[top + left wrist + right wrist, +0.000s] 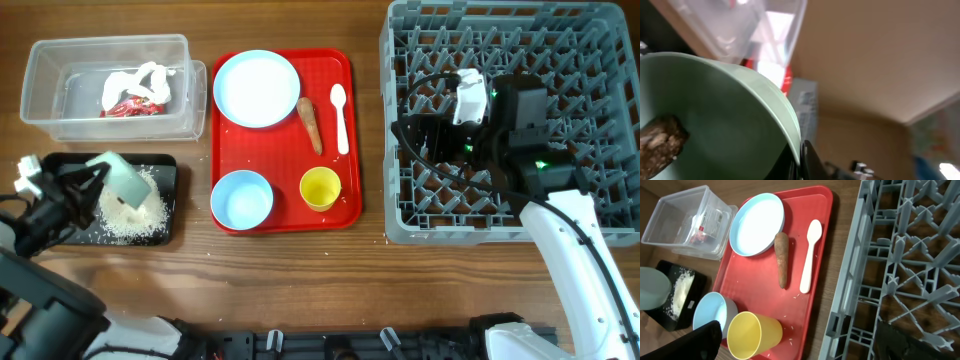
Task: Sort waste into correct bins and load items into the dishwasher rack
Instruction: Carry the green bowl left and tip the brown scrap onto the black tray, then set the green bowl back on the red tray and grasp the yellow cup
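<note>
Spotter: Bins, contents?
Logger: In clear tub (40, 70), crumpled tissue (150, 78) and red wrapper (128, 106); in black tray (165, 170), rice crumbs (130, 218).
Spotter: Grippers?
Logger: Clamped on mint bowl (125, 180), left gripper (92, 178) tilts it over black tray — dark scrap (660, 140) inside. Above dishwasher rack (600, 60), right gripper (805, 340) spread wide, holding nothing.

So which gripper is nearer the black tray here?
Left. The left gripper holds a tilted mint bowl over the black tray; the right gripper hangs open above the dishwasher rack, far off.
</note>
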